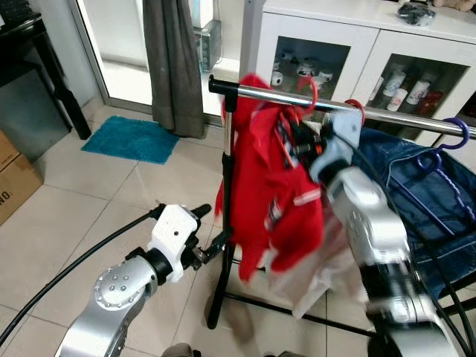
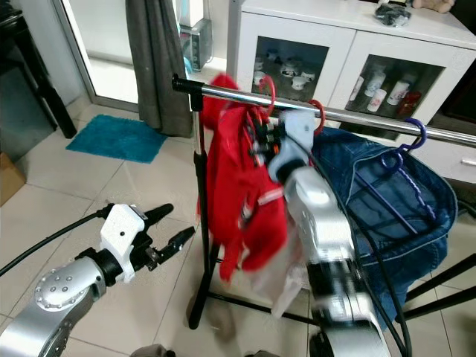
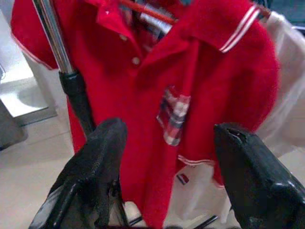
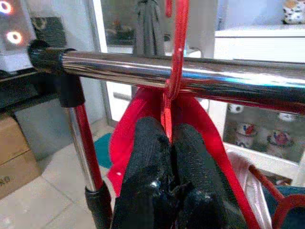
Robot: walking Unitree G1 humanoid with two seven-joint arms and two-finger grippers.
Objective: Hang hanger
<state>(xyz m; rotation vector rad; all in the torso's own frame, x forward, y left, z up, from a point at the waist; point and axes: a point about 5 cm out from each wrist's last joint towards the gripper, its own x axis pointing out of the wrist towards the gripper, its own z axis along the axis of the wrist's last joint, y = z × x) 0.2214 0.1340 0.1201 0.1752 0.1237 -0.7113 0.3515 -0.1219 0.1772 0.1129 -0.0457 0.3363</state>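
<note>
Hooking step: my right tool [image 4: 167, 143] pinches the red hanger [image 4: 178, 57] over the rail [image 4: 228, 78]; next, release. Left tool [image 3: 167, 162] gapes idle.

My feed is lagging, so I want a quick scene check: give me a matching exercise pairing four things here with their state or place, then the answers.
Things:
1. red hanger
2. left end effector
3. purple hanger
4. blue mat

States:
A. on the tiled floor
B. open, facing the red shirt
C. hook over the rail, pinched by the right end effector
D. on the rail, carrying a denim garment

Pairs: 1-C, 2-B, 3-D, 4-A
</note>
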